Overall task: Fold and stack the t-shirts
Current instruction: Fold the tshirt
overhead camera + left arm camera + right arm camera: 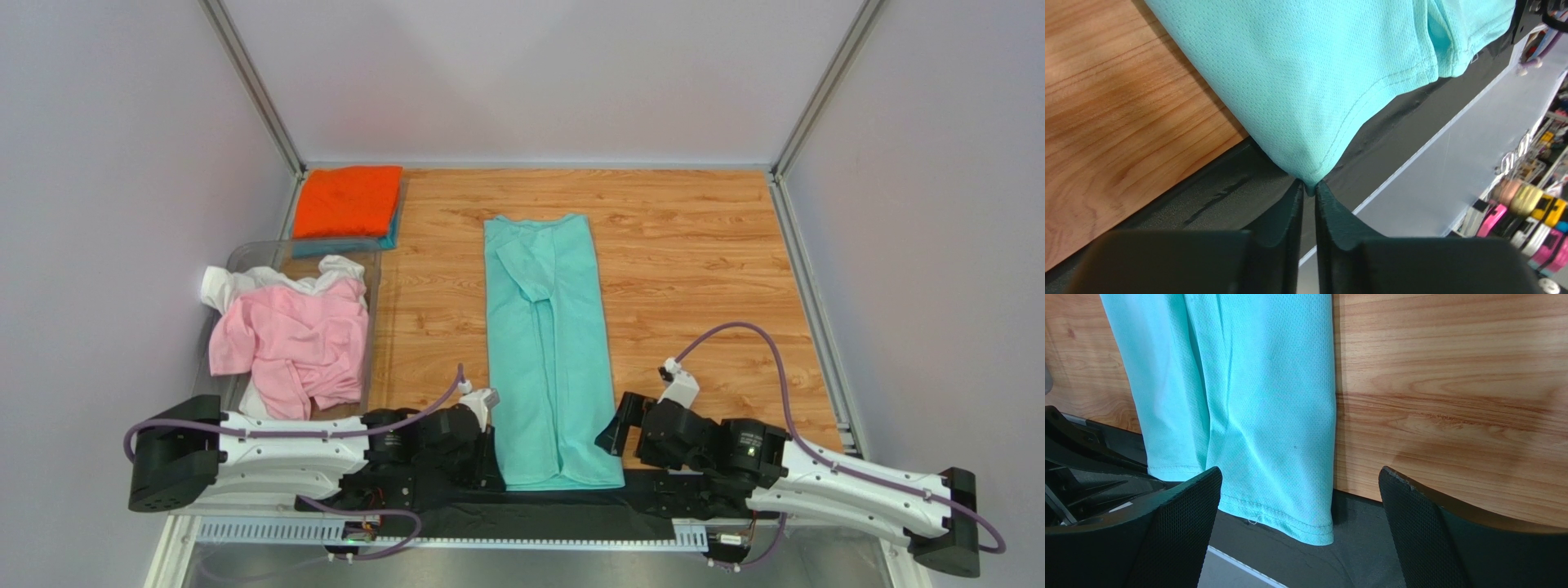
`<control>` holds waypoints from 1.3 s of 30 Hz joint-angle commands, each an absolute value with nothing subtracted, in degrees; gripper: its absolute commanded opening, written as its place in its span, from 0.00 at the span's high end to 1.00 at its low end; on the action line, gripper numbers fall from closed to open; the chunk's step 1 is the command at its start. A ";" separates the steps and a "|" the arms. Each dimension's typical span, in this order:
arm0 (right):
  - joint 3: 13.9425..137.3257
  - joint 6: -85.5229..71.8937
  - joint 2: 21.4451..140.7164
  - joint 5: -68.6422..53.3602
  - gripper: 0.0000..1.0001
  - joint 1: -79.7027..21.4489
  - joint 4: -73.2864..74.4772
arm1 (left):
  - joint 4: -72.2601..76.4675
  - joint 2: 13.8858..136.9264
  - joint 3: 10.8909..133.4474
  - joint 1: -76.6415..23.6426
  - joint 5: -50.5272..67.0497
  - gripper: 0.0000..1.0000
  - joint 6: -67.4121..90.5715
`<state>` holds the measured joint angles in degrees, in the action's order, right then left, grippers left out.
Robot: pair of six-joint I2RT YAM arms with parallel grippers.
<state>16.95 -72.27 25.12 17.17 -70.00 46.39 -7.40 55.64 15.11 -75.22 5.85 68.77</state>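
Note:
A mint-green t-shirt [547, 343] lies as a long narrow strip down the middle of the wooden table, hem toward me. My left gripper [1309, 185] is shut on the shirt's near left hem corner [1315, 153], the cloth pinched at the fingertips. My right gripper [1300, 496] stands open just right of the shirt's near right hem corner [1309, 523], which lies flat between and ahead of its fingers, untouched. In the top view the left gripper [481, 429] and right gripper [620, 431] flank the hem.
A clear bin [245, 260] at the left holds crumpled pink [292, 343] and white [233, 288] t-shirts. A folded orange t-shirt [350, 200] sits on a teal-blue one [395, 221] at the back left. A black mat [1352, 551] edges the table's near side.

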 commanded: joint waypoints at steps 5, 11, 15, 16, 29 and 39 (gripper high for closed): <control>17.14 -71.11 29.17 12.05 0.03 -70.14 42.37 | -7.21 54.85 14.68 -75.50 4.48 0.96 69.61; 17.84 -68.12 36.55 5.37 0.06 -70.22 39.72 | -8.35 53.18 14.33 -75.50 3.78 1.00 69.96; 19.60 -66.37 39.98 3.43 0.07 -70.22 40.52 | -9.22 51.77 13.54 -75.50 3.60 1.00 70.22; 20.38 -66.10 40.69 3.43 0.08 -70.22 40.78 | -9.58 51.59 13.45 -75.50 3.34 1.00 70.22; 20.40 -64.25 38.50 -3.77 0.32 -70.22 41.41 | -8.09 51.77 13.27 -75.59 3.95 1.00 69.52; 18.63 -64.16 39.64 -5.36 0.54 -70.22 40.25 | -7.82 51.33 12.75 -75.50 3.69 1.00 70.14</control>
<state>19.11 -64.73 39.42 -4.08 -70.00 41.25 -9.34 51.75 13.17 -75.26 3.99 69.36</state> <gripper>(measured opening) 0.483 0.007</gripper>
